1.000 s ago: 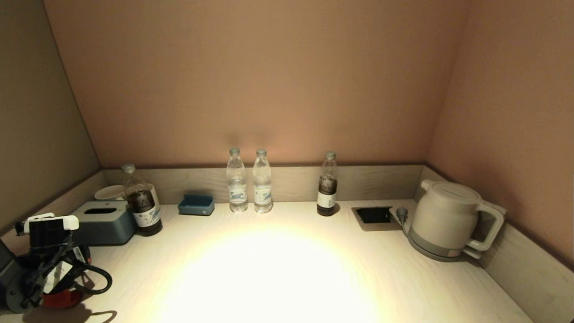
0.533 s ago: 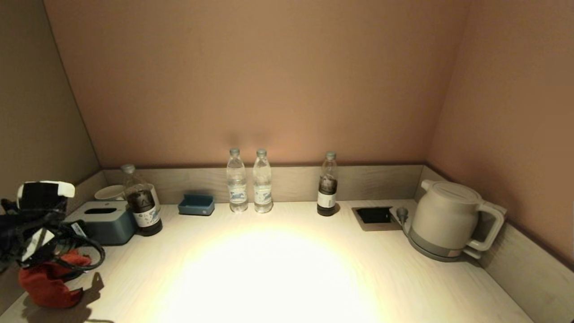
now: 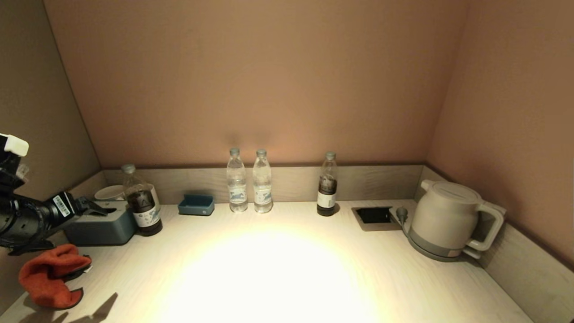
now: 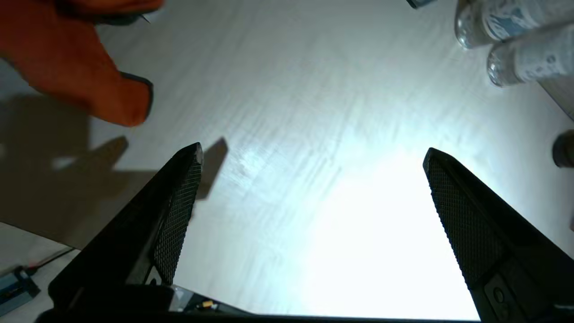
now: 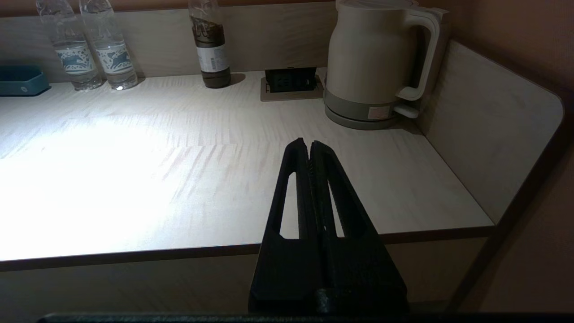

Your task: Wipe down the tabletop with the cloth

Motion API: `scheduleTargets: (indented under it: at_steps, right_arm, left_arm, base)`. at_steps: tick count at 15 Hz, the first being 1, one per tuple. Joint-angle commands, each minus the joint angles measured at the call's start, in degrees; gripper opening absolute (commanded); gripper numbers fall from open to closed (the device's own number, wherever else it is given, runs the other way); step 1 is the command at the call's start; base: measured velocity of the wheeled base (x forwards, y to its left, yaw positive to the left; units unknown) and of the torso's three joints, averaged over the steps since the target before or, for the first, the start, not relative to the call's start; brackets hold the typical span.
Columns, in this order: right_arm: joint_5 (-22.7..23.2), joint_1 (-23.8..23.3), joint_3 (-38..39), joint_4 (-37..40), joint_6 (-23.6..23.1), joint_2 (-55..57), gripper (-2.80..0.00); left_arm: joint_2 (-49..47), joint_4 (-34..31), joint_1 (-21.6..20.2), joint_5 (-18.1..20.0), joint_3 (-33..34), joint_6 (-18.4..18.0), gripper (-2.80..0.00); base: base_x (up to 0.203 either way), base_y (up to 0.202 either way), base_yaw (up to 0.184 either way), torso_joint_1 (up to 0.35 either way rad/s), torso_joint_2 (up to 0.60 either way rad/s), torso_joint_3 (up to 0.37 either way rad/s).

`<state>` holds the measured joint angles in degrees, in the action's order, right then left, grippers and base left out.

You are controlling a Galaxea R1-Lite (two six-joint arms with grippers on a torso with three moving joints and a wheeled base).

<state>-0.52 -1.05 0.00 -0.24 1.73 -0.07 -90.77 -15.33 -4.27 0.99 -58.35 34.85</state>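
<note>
cloth down at the near-left corner, left hand spread above it

the orange cloth (image 3: 48,274) lay crumpled on the worktop (image 3: 287,269) at its near-left corner, touching nothing else. the left hand (image 4: 309,188) hung clear of it, fingers (image 4: 179,211) spread wide and holding nothing; the cloth (image 4: 71,58) sat off to one side of them. just behind the cloth stood a blue tissue box (image 3: 101,222) with a dark bottle (image 3: 142,207) beside it. two clear water bottles (image 3: 250,181), a small blue tray (image 3: 196,204) and another dark bottle (image 3: 327,185) lined the back edge, a kettle (image 3: 450,220) at the far right. the right hand (image 5: 309,146) was clenched empty before the worktop's front edge.
</note>
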Motion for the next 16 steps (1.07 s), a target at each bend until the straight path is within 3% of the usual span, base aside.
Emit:
scheduleTargets:
  at_steps: [1,2,3,5,6,8,11,14,16]
  right_arm:
    - [-0.01,-0.01,0.00,-0.02,0.03,0.07,-2.80]
    - [-0.01,-0.01,0.00,-0.02,0.03,0.07,-2.80]
    - [-0.01,-0.01,0.00,-0.02,0.03,0.07,-2.80]
    - [-0.01,-0.01,0.00,-0.02,0.03,0.07,-2.80]
    - [0.01,-0.01,0.00,-0.02,0.03,0.07,-2.80]
    - [0.08,-0.01,0.00,-0.02,0.03,0.07,-2.80]
    - [-0.01,-0.01,0.00,-0.02,0.03,0.07,-2.80]
    - [-0.01,-0.01,0.00,-0.02,0.03,0.07,-2.80]
    - [-0.01,-0.01,0.00,-0.02,0.03,0.07,-2.80]
  left_arm:
    - [2.28,-2.59,-0.04,5.75,-1.46,-0.05,0.00]
    - [2.73,-3.60,-0.04,8.69,-1.96,-1.47,0.00]
    - [2.94,-3.77,-0.05,9.31,-1.91,-2.21,0.00]
    - [4.53,-3.82,-0.11,13.66,-0.94,-9.04,0.00]
    - [5.12,-3.75,-0.15,15.16,-0.47,-10.66,0.00]
    - [7.08,-3.32,-0.27,18.62,0.84,-18.44,0.00]
    - [9.05,-3.11,-0.57,21.01,2.12,-24.17,0.00]
    - [14.56,-0.48,-0.70,21.30,7.77,-34.12,0.00]
    - [17.99,4.68,-0.74,20.29,11.84,-36.27,0.00]
  base:
    - [0.000,0.000,0.000,0.000,0.00,0.000]
    - [0.000,0.000,0.000,0.000,0.00,0.000]
    - [0.000,0.000,0.000,0.000,0.00,0.000]
    - [0.000,0.000,0.000,0.000,0.00,0.000]
    - [0.000,0.000,0.000,0.000,0.00,0.000]
    - [0.000,0.000,0.000,0.000,0.00,0.000]
    - [0.000,0.000,0.000,0.000,0.00,0.000]
    - [0.000,0.000,0.000,0.000,0.00,0.000]
    - [0.000,0.000,0.000,0.000,0.00,0.000]
